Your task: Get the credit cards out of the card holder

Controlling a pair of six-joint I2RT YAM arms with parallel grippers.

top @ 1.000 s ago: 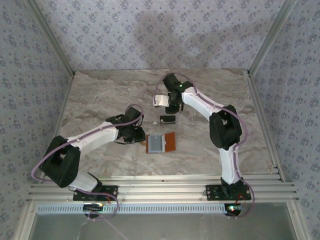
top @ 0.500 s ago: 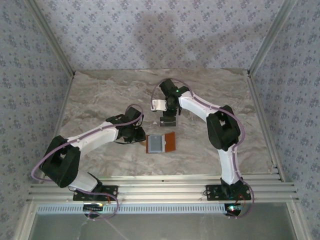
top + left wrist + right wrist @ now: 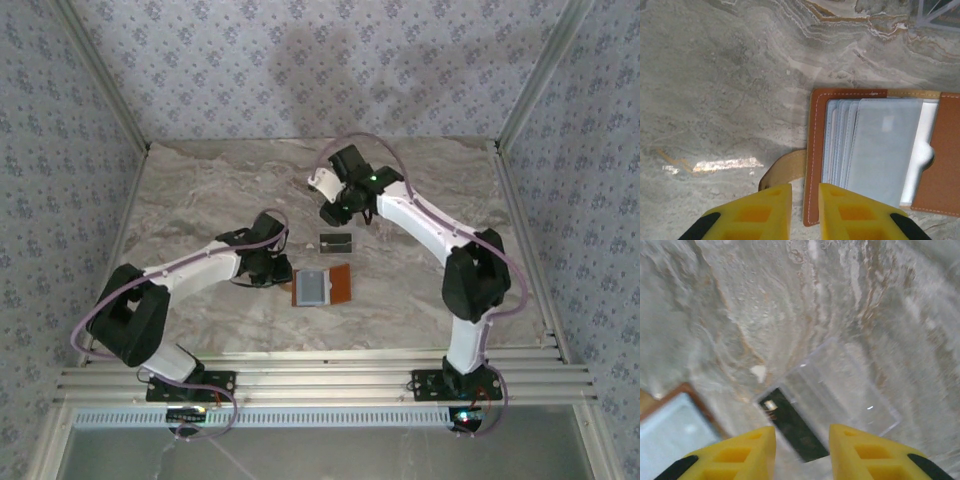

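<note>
The left gripper [image 3: 805, 194] sits at the open card holder's [image 3: 875, 150] left edge, 1 finger over its tan strap [image 3: 787, 167]. Its jaws are a narrow slit apart and clamp nothing. A whitish card [image 3: 929, 130] is tucked in a pocket. Beyond, 1 dark card [image 3: 337, 241] lies flat on the marble table [image 3: 200, 200] overlapping a clear sheet [image 3: 840, 390]. Farther on, the right gripper [image 3: 802, 432] hovers above them, jaws moderately apart and empty.

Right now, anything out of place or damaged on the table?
Nothing damaged or spilled. One dark card lies loose on the table, just beyond the open card holder and apart from it. That fits the task rather than looking odd.
</note>
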